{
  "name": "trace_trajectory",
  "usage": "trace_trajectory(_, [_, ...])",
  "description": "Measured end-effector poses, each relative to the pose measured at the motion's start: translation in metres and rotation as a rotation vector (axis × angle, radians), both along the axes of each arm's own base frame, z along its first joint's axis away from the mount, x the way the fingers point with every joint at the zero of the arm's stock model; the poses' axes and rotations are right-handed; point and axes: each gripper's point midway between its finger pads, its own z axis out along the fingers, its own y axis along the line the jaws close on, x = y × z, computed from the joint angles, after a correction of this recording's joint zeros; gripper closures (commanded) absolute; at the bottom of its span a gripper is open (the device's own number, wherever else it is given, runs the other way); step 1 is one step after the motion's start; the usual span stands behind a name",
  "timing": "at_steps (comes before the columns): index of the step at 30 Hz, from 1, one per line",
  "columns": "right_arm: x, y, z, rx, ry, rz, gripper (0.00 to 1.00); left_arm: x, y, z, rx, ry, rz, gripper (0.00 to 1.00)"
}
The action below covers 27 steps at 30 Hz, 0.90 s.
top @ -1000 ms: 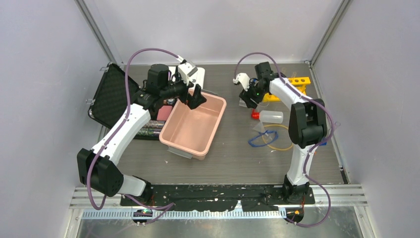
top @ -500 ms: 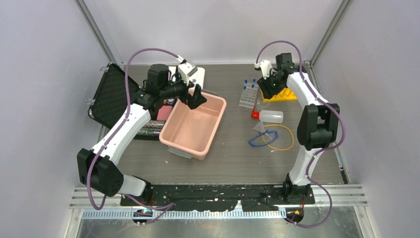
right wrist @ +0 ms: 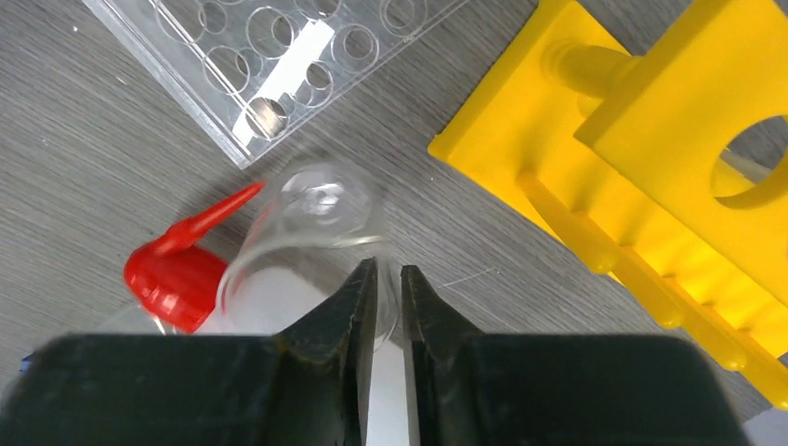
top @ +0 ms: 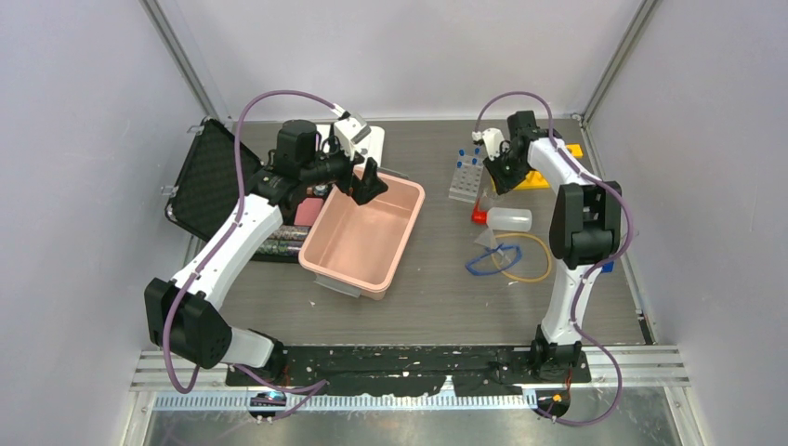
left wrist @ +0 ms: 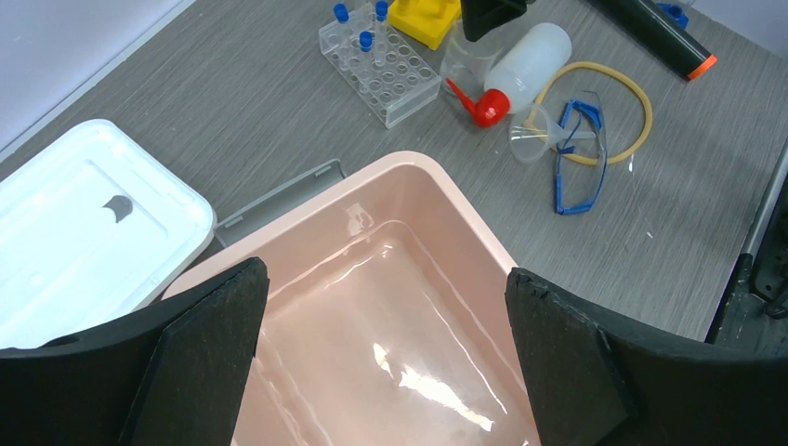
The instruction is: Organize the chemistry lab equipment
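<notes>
My right gripper (top: 492,179) (right wrist: 386,269) is shut on the rim of a clear beaker (right wrist: 307,214) (left wrist: 462,60). The beaker stands between the clear tube tray (top: 463,178) (right wrist: 279,56) and the yellow tube rack (top: 546,172) (right wrist: 650,186). Blue-capped test tubes (left wrist: 358,19) stand in the tray. The white red-capped squeeze bottle (top: 509,219) (left wrist: 530,65) lies beside it. The clear funnel (left wrist: 534,144), blue safety glasses (left wrist: 581,158) and yellow tubing (left wrist: 632,102) lie nearer. My left gripper (top: 367,186) (left wrist: 386,274) is open and empty above the pink tub.
The pink tub (top: 409,200) (left wrist: 446,186) sits mid-table with nothing in it. Its white lid (left wrist: 84,232) lies behind it. An open black case (top: 209,181) lies at the left. Grey walls close in the back and sides.
My right gripper has moved from over the tube tray and now grips the beaker's rim. The left arm has not moved.
</notes>
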Motion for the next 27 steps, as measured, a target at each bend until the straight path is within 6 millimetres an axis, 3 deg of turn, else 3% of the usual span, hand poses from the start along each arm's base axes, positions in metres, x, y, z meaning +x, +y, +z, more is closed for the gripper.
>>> trace_trajectory(2, [0.000,-0.001,0.001,0.005,0.003,-0.010,0.94,0.000,0.000,0.000,0.000,0.000,0.000,0.00])
trace_trajectory(8, [-0.002,0.004,0.025,0.047,0.005,-0.028,0.95,0.000,0.000,0.000,0.000,-0.001,0.000,0.00])
trace_trajectory(12, [0.003,0.015,0.081,0.111,-0.076,-0.024,0.95,0.003,0.004,0.001,-0.009,0.010,0.020,0.00])
trace_trajectory(15, [0.010,0.032,0.152,0.171,-0.221,0.002,0.95,0.012,0.020,0.003,-0.063,0.070,0.096,0.00])
trace_trajectory(18, [0.004,0.068,0.223,0.231,-0.370,0.070,0.95,0.027,0.051,0.008,-0.099,0.097,0.205,0.00])
trace_trajectory(19, [-0.003,0.090,0.249,0.263,-0.422,0.114,0.95,0.032,0.064,0.011,-0.100,0.088,0.249,0.01])
trace_trajectory(21, [-0.021,0.134,0.282,0.321,-0.483,0.211,0.95,0.036,0.083,0.020,-0.105,0.062,0.318,0.00])
trace_trajectory(24, [-0.056,0.201,0.299,0.392,-0.497,0.360,0.95,0.033,0.109,0.042,-0.122,0.012,0.409,0.01])
trace_trajectory(27, [-0.084,0.255,0.285,0.424,-0.438,0.473,0.95,0.029,0.136,0.062,-0.159,-0.021,0.499,0.01])
